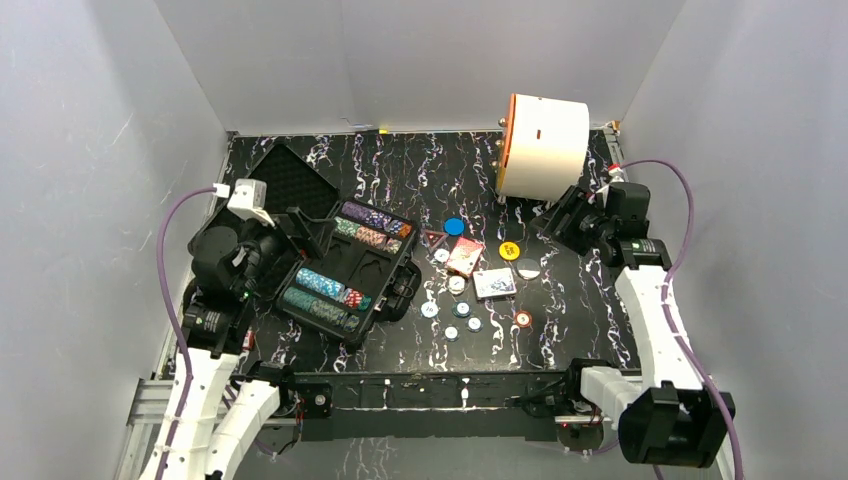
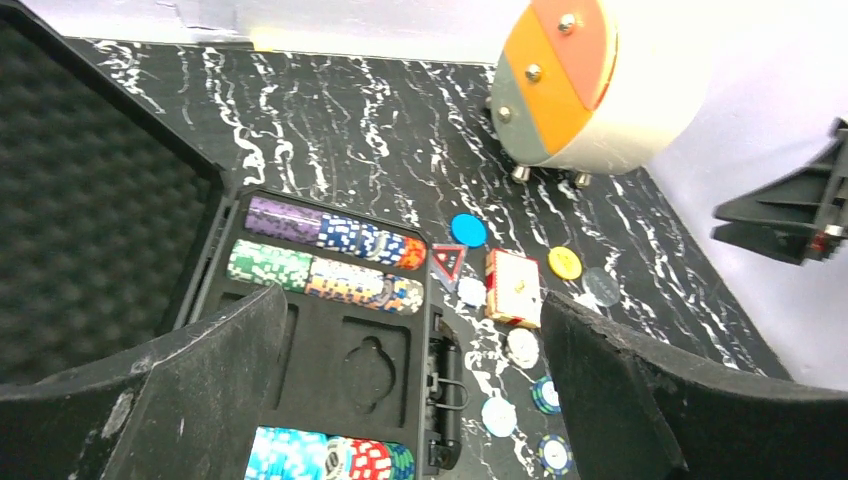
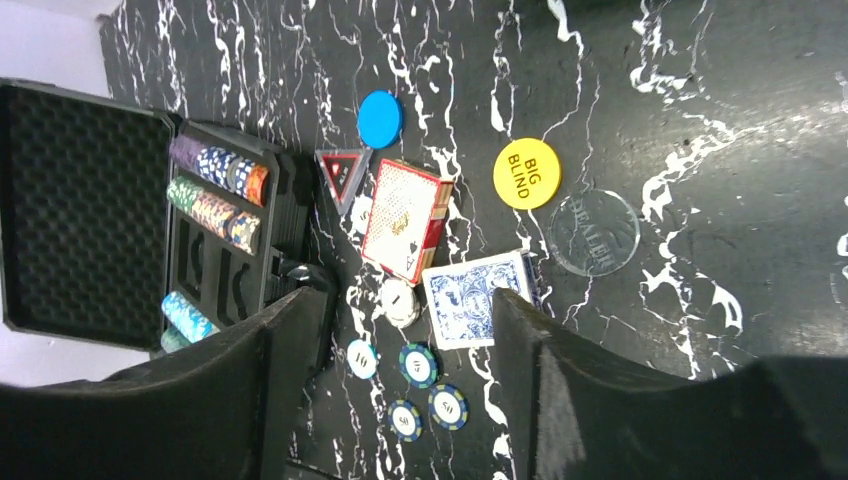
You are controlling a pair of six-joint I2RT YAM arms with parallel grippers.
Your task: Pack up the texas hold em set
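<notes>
The black case (image 1: 385,265) lies open at the left, its foam lid (image 1: 300,180) up, with rows of multicoloured chips (image 1: 372,228) in it and two middle slots bare (image 2: 370,375). On the table to its right lie the red deck (image 1: 466,255), blue deck (image 1: 495,284), blue button (image 1: 454,226), yellow BIG BLIND button (image 3: 527,173), clear dealer button (image 3: 594,233), a red triangle marker (image 3: 338,175) and several loose chips (image 3: 418,364). My left gripper (image 2: 412,305) is open and empty above the case's hinge side. My right gripper (image 3: 408,300) is open and empty, high above the table to the right of the decks.
A large white cylinder with an orange face (image 1: 540,145) stands at the back right, close behind my right gripper (image 1: 565,215). An orange chip (image 1: 523,319) lies apart, nearer the front. White walls close in the table on three sides.
</notes>
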